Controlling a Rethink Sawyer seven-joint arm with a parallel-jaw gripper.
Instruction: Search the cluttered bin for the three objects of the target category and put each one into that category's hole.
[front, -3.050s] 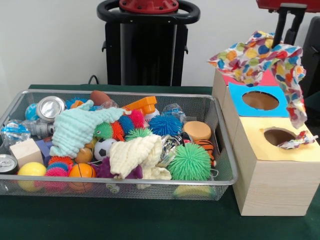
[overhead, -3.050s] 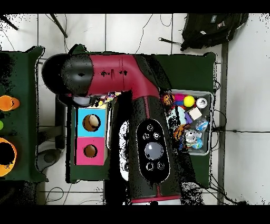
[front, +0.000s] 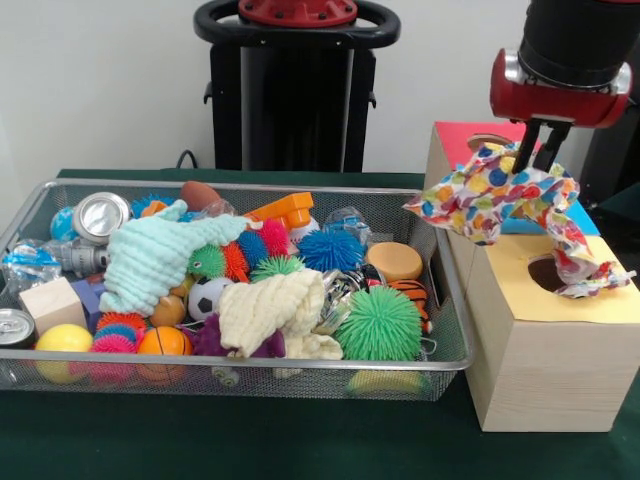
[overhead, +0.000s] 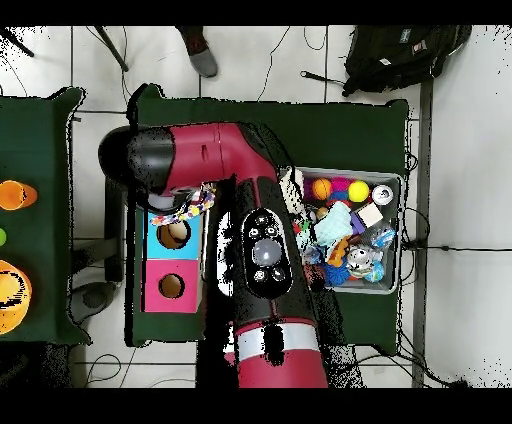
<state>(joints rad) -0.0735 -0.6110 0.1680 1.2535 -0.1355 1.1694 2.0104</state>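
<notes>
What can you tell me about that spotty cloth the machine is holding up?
The cloth is soft and white, printed with many-coloured polka dots. It hangs crumpled from the gripper, which pinches its top. One end spreads left in the air; the other trails down onto the yellow box top, beside the hole, partly covering it.
</notes>
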